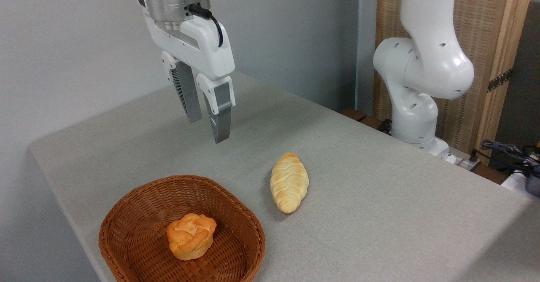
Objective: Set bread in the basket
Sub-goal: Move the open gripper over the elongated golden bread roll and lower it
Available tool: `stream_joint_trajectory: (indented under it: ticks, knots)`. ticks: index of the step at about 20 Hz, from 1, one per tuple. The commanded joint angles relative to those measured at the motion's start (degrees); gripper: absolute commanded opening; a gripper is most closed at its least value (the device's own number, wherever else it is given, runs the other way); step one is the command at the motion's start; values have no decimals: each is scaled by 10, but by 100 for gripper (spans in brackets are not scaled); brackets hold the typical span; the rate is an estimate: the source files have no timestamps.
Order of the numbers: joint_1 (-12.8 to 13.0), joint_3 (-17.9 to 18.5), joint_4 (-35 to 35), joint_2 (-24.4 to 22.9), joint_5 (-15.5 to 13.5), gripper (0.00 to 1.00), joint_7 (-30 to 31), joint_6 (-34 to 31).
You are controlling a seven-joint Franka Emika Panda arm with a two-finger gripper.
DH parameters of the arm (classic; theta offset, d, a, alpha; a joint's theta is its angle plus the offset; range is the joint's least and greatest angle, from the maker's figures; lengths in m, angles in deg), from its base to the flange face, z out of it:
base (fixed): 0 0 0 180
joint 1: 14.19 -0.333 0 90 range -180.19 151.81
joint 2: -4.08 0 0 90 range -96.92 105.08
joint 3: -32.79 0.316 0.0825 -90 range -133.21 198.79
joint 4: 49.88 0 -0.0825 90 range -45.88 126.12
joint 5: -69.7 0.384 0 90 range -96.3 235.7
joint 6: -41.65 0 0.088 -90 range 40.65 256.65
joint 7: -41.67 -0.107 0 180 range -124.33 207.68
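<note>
**Loaf on table, gripper up and empty**

Pale golden braided loaf [289, 183] lies flat on the grey cloth-covered table [379, 214], just right of the reddish-brown woven wicker basket [126, 214], not touching it. Round orange-brown knotted bun [190, 236] sits inside basket. White two-finger gripper [207, 126] hangs above the table behind the basket, grey ribbed fingers [221, 119] pointing down, fully parted, holding nothing. White arm base [415, 105] stands at table's far right edge.
</note>
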Motion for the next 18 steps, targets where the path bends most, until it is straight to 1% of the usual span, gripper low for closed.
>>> stream_joint_trajectory:
  ticks: [1, 9, 12, 14, 15, 16, 18]
  knots:
    - [0, 2, -6, 1, 6, 100, 4, -13]
    - [1, 2, 2, -3, 6, 100, 4, -13]
    - [1, 2, 26, -17, 6, 100, 4, -7]
    - [1, 2, 56, -39, 6, 100, 4, -1]
    - [1, 2, 76, -53, 6, 100, 4, 13]
    - [1, 2, 117, -77, 6, 100, 4, 45]
    - [2, 3, 175, -115, 6, 100, 4, 82]
